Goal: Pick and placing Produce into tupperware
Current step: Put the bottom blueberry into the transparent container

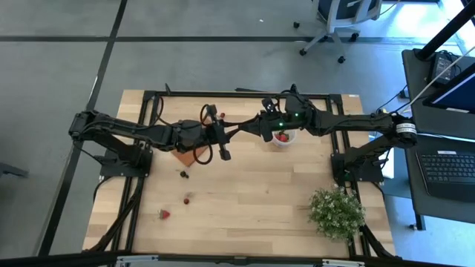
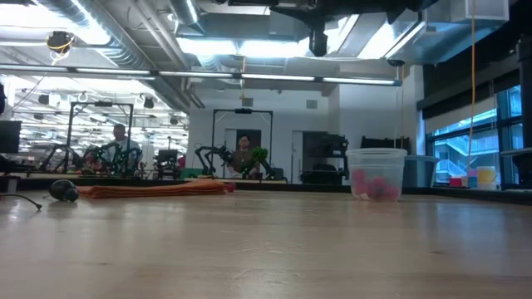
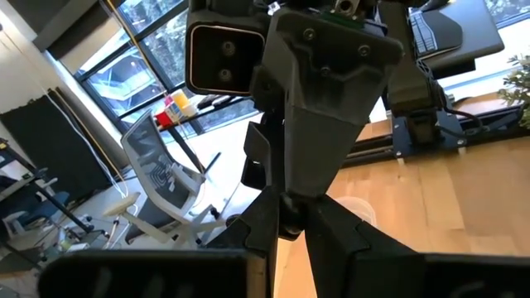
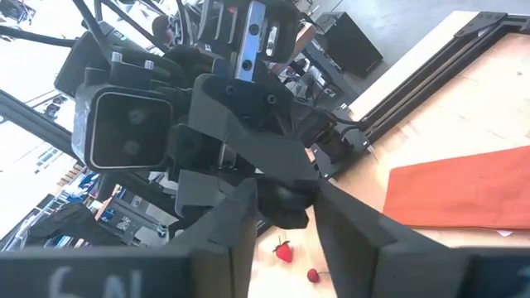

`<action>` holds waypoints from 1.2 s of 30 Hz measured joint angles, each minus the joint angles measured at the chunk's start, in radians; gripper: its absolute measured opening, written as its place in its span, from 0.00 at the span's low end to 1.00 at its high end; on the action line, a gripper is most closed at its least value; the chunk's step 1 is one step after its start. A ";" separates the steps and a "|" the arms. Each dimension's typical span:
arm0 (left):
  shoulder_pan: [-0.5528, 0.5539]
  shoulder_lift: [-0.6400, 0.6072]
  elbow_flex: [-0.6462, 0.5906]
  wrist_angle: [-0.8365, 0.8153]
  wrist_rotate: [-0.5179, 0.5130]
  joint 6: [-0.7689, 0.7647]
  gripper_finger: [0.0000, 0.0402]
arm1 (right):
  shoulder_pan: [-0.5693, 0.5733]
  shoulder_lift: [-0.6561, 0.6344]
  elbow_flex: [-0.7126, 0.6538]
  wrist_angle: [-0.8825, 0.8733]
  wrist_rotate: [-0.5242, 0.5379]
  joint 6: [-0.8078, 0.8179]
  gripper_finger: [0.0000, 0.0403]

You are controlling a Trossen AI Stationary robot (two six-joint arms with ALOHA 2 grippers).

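Note:
My left gripper [image 1: 237, 126] and my right gripper [image 1: 258, 127] meet tip to tip in the air, just left of the tupperware [image 1: 282, 138]. No berry sits between the fingertips; the left gripper is shut, the right one still closing. The tupperware, a round translucent cup, stands on its base and holds red berries [image 2: 374, 186]. On the table lie a dark berry [image 1: 184, 174], a second berry [image 1: 187, 199] and a red strawberry [image 1: 163, 214]. My left gripper comes level from the table's left and is shut, with no berry at its fingertips. The gripper is clear of the table. My right gripper's fingers hide the exact place of contact. My right gripper comes level from the table's right and is still closing, with no berry between its two fingers. The gripper is clear of the table, beside the tupperware's left rim.
A folded orange cloth [image 1: 191, 154] lies under my left arm. A bushy green plant [image 1: 336, 213] stands at the near right corner. Black rails [image 1: 223, 94] frame the table's edges. People and other robot rigs show in the room behind [image 2: 243, 149].

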 joint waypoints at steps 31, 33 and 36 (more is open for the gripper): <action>-0.024 -0.003 0.000 -0.002 -0.027 -0.004 0.34 | -0.004 0.000 0.000 -0.009 -0.024 -0.069 0.16; -0.024 -0.003 0.000 -0.016 -0.055 -0.054 0.38 | -0.014 0.000 0.000 -0.022 -0.022 -0.086 0.16; -0.025 -0.016 0.000 -0.071 -0.070 -0.161 0.42 | -0.042 0.001 0.000 -0.080 -0.004 -0.114 0.16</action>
